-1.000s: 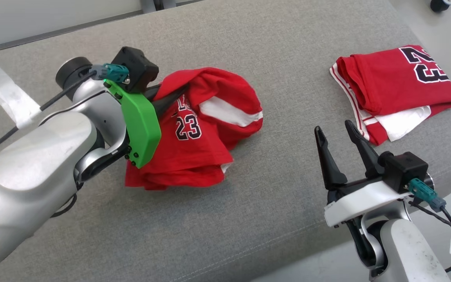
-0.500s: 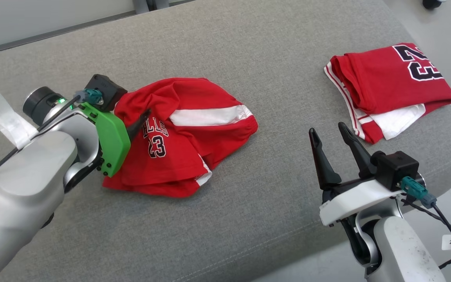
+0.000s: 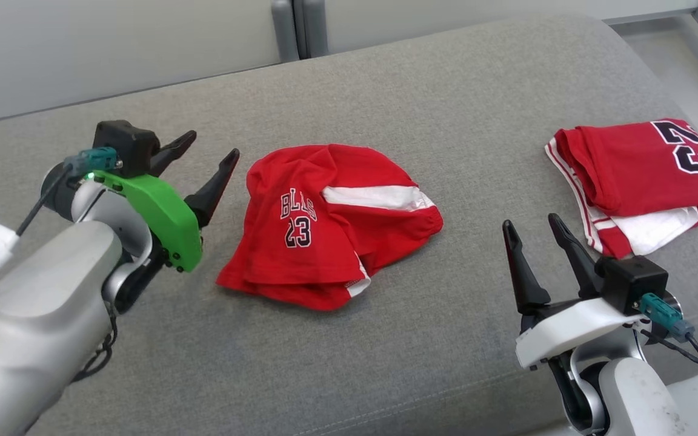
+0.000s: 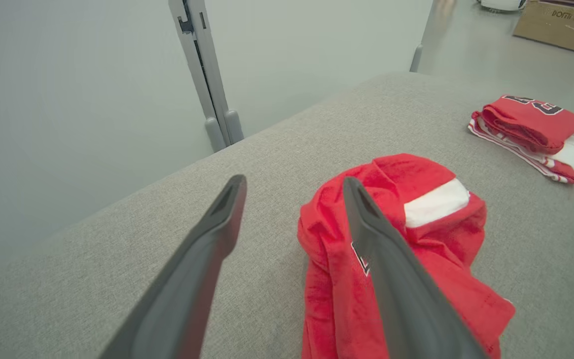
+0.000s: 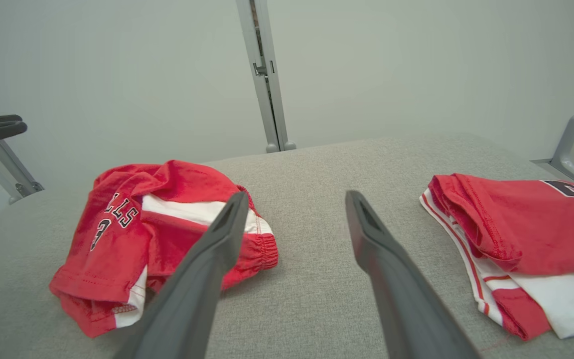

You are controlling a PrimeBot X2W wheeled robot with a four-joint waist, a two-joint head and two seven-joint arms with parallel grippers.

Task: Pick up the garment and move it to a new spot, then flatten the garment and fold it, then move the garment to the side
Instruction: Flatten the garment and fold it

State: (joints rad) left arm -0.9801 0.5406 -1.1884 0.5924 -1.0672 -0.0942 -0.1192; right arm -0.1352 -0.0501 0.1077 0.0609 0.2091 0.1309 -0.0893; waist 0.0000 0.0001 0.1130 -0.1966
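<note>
Nearest the front edge of the grey couch [image 3: 385, 369], toward its right end, the right gripper [image 3: 532, 223] has its two dark fingers spread wide with nothing between them. At the couch's left end the left gripper [image 3: 212, 145] is also wide apart and empty. It sits just beside the garment [image 3: 325, 242], and I'd say it is not touching it.

The garment lies in a crumpled heap about midway along the couch and midway between front and back. It is red with a white stripe and a number printed on it, and it looks like a pair of sports shorts. I'd judge it to be light, thin and completely limp: it will sag and bunch wherever it is pinched, and a grip in the middle of the heap could catch several layers at once. The gathered waistband [image 5: 262, 249] or a stitched hem corner [image 5: 117, 309] looks like the firmer place to take hold, with one gripper at each end so it can be pulled flat.

Well apart from it, near the couch's right edge, sits a stack of folded clothes [image 3: 640, 175] in the same red and white.

Nothing on the couch acts as a container. Far off on the floor there is a cardboard box [image 4: 561, 27]; I cannot see what is in it.
</note>
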